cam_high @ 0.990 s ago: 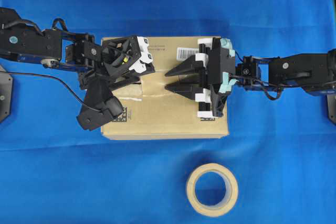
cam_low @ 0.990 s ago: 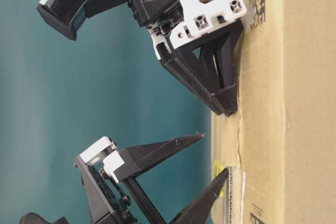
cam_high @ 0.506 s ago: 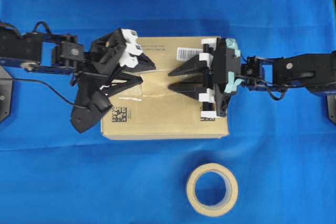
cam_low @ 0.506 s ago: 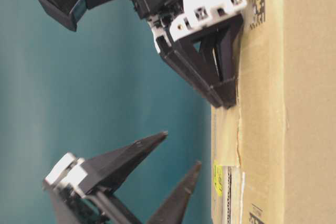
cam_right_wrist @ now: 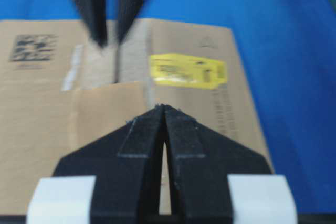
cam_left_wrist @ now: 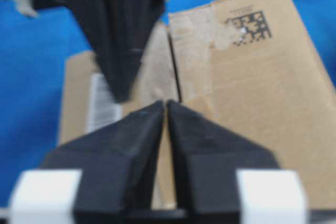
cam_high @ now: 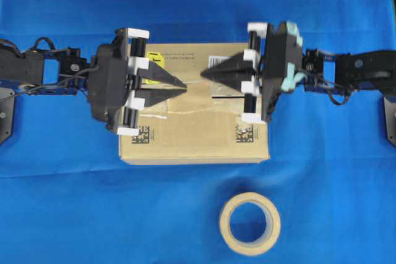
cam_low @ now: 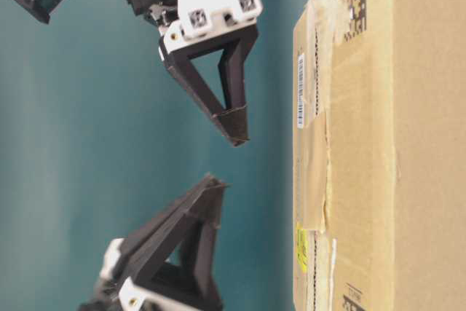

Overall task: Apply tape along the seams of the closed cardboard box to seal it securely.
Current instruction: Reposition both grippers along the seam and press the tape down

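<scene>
the tape [cam_high: 197, 96] lies flat on top of the box [cam_high: 195, 134], across the seam [cam_high: 158, 115] near the middle, between the two hands. both hands are clear of it. the left hand [cam_high: 183, 83] has its fingers pressed together with nothing between them, and so does the right hand [cam_high: 204, 75]; the table-level view shows both tips standing off the box top.

the risk, as i judge it, is that the patch is not well stuck. its edges look slightly raised in the table-level view, so a corner could lift if no one presses it again. if either hand comes back down with fingers together, a tip could catch an edge and drag or wrinkle the patch. only a short stretch of seam looks covered; the part toward the left end, with pale torn paper, looks bare, so the seal may be weak there. the roll [cam_high: 250, 223] sits on the bench, well apart from the box.

a second ago both hands were spread wide with their tips down at the box top. now both are closed and raised, and the left wrist has rolled level.
</scene>
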Robot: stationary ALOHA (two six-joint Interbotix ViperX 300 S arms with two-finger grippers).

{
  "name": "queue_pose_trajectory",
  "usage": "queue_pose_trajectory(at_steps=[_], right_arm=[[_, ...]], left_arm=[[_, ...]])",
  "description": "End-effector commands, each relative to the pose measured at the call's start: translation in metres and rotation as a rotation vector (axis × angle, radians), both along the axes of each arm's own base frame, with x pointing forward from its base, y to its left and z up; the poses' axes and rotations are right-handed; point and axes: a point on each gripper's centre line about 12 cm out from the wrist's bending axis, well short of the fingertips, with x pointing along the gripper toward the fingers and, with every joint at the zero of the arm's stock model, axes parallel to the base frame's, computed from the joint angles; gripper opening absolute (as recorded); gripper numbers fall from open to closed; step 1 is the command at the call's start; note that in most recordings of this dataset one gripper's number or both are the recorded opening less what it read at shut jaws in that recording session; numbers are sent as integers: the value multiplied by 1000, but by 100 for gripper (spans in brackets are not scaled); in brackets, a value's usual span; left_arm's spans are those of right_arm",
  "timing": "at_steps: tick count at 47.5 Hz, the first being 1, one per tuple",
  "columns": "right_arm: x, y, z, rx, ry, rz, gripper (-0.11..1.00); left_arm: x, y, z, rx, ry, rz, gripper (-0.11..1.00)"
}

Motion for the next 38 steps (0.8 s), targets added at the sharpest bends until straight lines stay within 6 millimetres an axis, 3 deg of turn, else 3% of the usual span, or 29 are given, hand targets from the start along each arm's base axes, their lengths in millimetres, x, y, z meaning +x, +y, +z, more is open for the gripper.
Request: queue_pose_trajectory(at_steps=[1,19,38], right_arm=[[8,0,13,-2,-45,0,0],[36,7,-11,6,44,28,0],[40,15,-35,25,104,42,0]], left_arm=[[5,3,-2,-34,-18,20,1],[20,4,-30,-53,-3,29,0],[16,10,-56,-84,67,59,0]])
